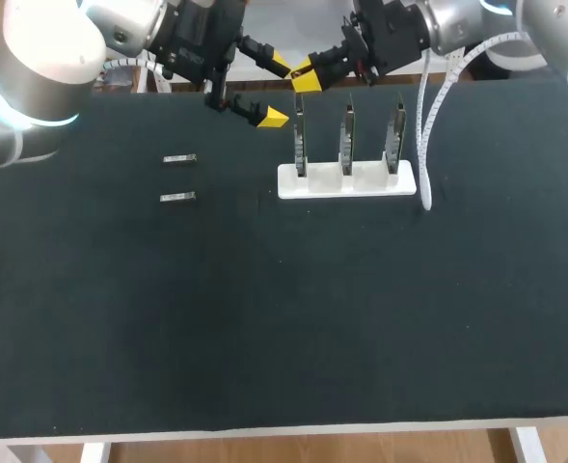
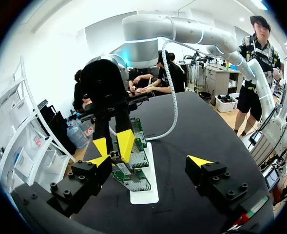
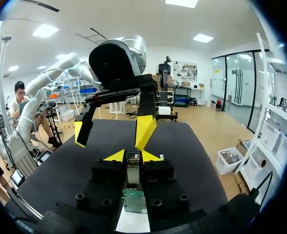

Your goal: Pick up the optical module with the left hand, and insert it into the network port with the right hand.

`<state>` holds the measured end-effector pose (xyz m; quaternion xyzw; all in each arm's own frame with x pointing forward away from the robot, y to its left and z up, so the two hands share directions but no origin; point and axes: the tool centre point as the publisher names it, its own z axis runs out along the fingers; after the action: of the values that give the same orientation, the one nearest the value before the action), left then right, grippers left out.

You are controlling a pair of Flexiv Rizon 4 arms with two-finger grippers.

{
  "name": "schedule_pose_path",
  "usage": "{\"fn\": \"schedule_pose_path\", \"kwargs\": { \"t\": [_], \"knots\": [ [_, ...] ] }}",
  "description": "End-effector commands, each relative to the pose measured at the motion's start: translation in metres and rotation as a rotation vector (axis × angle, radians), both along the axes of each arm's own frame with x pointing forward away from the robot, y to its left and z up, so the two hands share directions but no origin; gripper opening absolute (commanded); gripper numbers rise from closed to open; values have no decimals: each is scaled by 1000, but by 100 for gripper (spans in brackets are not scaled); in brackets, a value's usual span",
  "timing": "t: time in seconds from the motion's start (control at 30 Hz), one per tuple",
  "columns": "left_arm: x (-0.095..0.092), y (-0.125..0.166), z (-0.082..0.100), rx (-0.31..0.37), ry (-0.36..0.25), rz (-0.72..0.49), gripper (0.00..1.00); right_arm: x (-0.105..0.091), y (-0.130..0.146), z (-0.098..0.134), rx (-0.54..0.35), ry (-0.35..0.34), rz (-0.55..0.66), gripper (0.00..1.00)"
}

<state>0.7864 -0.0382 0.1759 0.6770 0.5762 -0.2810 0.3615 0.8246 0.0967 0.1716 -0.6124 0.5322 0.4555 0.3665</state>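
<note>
Head view: a white holder carries three upright circuit boards.
Right gripper: clamped tight on the optical module, directly over the holder's left-end board.
Left gripper: fingers spread wide, nothing held, just beside the holder's left end.
Spare modules: two lying well left of the holder.

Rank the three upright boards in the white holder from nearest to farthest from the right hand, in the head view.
1. Left board, just under the right hand.
2. Middle board, centre slot.
3. Right board, beside the white cable.
</note>
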Motion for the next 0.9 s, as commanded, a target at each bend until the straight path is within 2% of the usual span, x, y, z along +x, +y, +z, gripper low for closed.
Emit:
{"fn": "schedule_pose_path", "kwargs": {
  "t": [0.03, 0.43, 0.9],
  "knots": [
    [2, -1, 1, 6, 3, -2, 100, 13, -1, -2, 2, 24, 53, 0],
    [2, -1, 1, 6, 3, -2, 100, 13, -1, -12, 11, 51, 48, 0],
    [2, -1, 1, 6, 3, -2, 100, 6, -4, -4, 4, 30, 38, 0]
  ]
}}
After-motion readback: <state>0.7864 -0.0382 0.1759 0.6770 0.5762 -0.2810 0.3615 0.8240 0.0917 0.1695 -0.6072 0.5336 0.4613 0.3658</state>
